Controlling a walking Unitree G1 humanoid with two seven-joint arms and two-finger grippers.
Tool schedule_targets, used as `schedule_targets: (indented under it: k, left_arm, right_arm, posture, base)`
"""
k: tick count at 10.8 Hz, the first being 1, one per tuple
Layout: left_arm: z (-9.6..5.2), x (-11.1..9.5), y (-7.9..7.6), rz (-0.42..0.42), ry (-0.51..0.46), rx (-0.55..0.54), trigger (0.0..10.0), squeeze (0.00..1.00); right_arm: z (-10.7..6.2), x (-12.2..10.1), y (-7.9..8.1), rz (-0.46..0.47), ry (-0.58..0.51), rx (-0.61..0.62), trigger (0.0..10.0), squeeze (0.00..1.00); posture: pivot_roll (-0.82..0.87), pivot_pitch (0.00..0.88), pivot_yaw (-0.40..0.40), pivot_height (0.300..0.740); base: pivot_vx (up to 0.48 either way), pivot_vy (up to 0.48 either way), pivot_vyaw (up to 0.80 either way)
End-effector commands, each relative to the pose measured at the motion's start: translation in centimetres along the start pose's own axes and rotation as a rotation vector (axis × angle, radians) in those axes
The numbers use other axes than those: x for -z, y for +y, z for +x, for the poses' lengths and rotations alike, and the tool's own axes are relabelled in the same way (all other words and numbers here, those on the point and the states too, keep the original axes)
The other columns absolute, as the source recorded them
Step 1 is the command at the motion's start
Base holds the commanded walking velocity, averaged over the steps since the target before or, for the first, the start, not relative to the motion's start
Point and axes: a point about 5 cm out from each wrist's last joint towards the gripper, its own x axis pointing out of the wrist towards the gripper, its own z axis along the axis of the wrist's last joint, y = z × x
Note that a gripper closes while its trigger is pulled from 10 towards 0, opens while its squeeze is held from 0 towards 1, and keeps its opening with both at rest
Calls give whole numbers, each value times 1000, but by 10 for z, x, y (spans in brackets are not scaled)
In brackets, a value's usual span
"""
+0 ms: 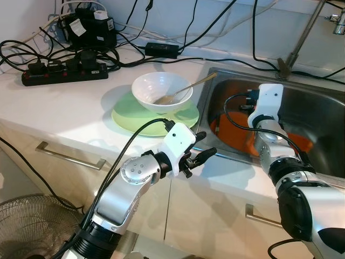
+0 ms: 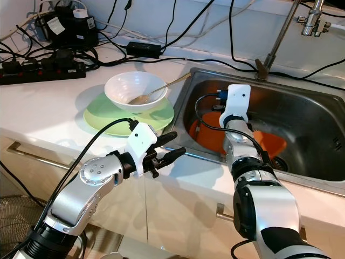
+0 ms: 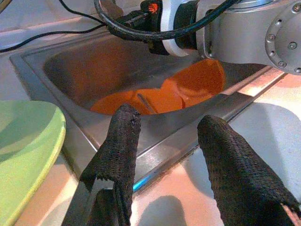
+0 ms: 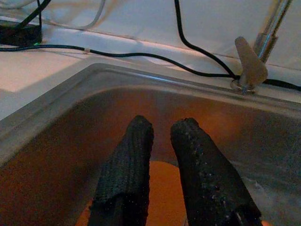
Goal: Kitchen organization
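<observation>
Right hand (image 4: 157, 141) above sink (image 1: 323, 116), fingers nearly closed, empty, orange plate (image 1: 237, 135) directly beneath; left hand (image 1: 202, 152) open, farther.

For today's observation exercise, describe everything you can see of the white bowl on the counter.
The round, glossy white bowl looks ceramic and stands upright on a pale green plate on the white counter, left of the steel sink. A metal spoon rests inside, its handle leaning over the rim toward the sink. A brownish smear lies at the bottom.
</observation>
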Motion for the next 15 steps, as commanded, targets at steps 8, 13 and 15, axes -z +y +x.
schedule_targets:
  k: [8,13,15]
  left_arm:
    - [0,0,-1,18,6,-6,10000,0]
    - [0,-20,27,103,-98,-216,10000,0]
    - [-7,-51,63,174,-263,-503,10000,0]
  right_arm:
    - [2,-6,4,-7,-15,-14,10000,0]
    - [1,-23,11,29,-149,-51,10000,0]
    - [-4,-44,18,71,-320,-99,10000,0]
  posture:
    - [278,40,-60,725]
    - [241,36,-48,725]
    - [242,37,-49,725]
  base:
    - [0,0,0]
    - [0,0,0]
    - [0,0,0]
